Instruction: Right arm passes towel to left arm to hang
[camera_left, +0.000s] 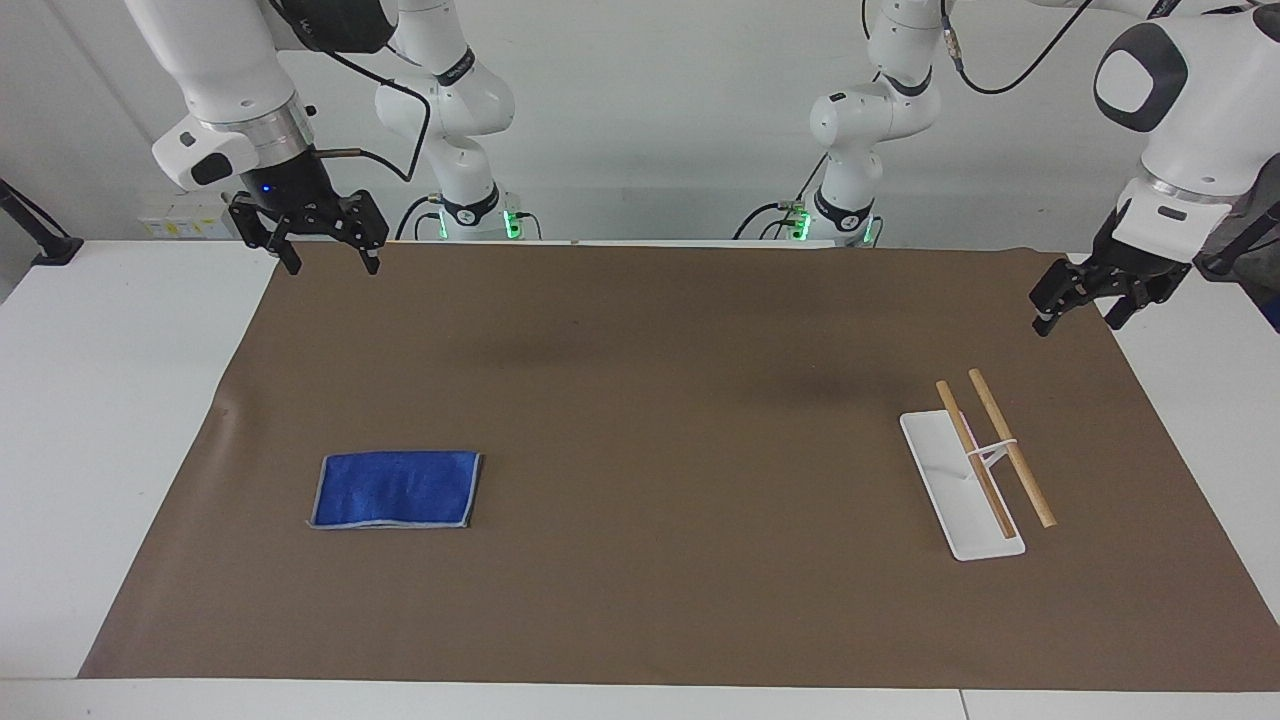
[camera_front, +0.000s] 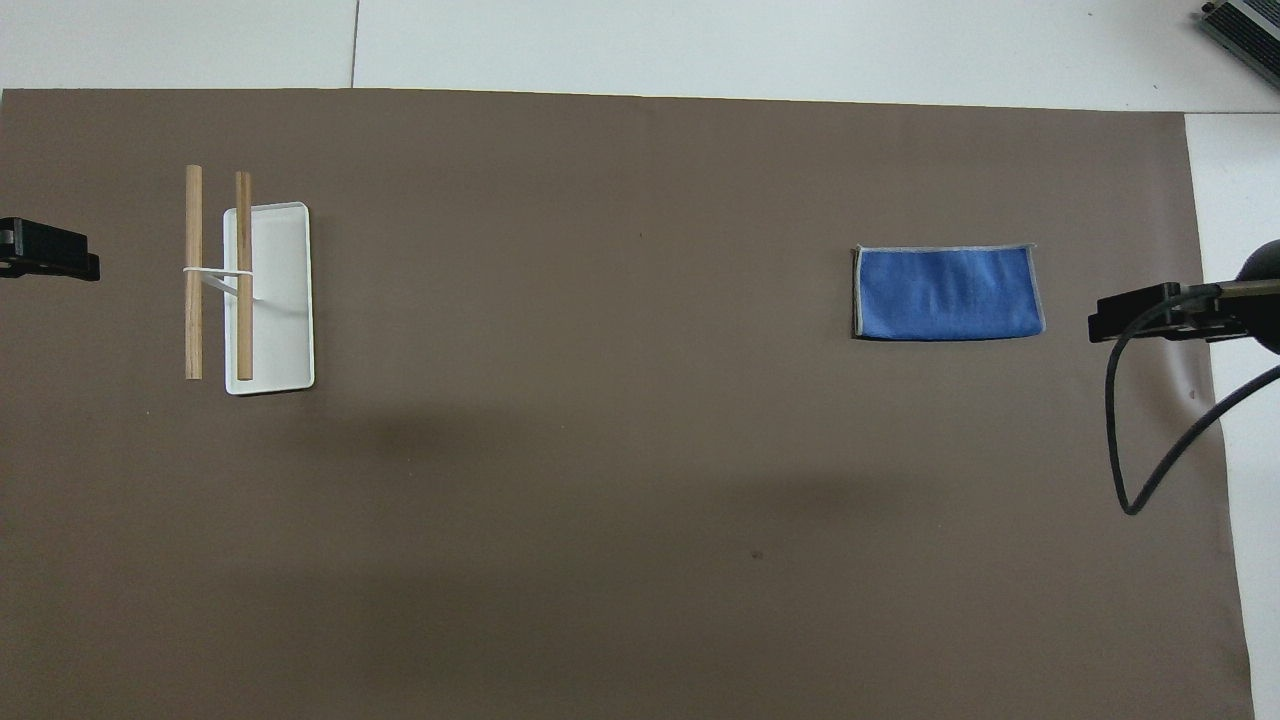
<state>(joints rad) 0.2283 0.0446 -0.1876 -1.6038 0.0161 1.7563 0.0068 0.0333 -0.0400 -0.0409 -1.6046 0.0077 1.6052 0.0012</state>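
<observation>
The blue towel (camera_left: 397, 489) lies flat and folded on the brown mat, toward the right arm's end of the table; it also shows in the overhead view (camera_front: 947, 293). My right gripper (camera_left: 332, 266) shows a blue light. It hangs open and empty in the air over the mat's edge by its own base, well apart from the towel. Its tip shows in the overhead view (camera_front: 1140, 312). My left gripper (camera_left: 1077, 325) is open and empty, raised over the mat's edge at the left arm's end. It shows at the overhead view's edge (camera_front: 50, 255).
A hanging rack with a white base (camera_left: 930, 440) and two wooden rods (camera_left: 1010, 445) stands toward the left arm's end; it also shows in the overhead view (camera_front: 285, 260). The brown mat (camera_left: 640, 400) covers most of the white table. A black cable (camera_front: 1125, 430) hangs from the right arm.
</observation>
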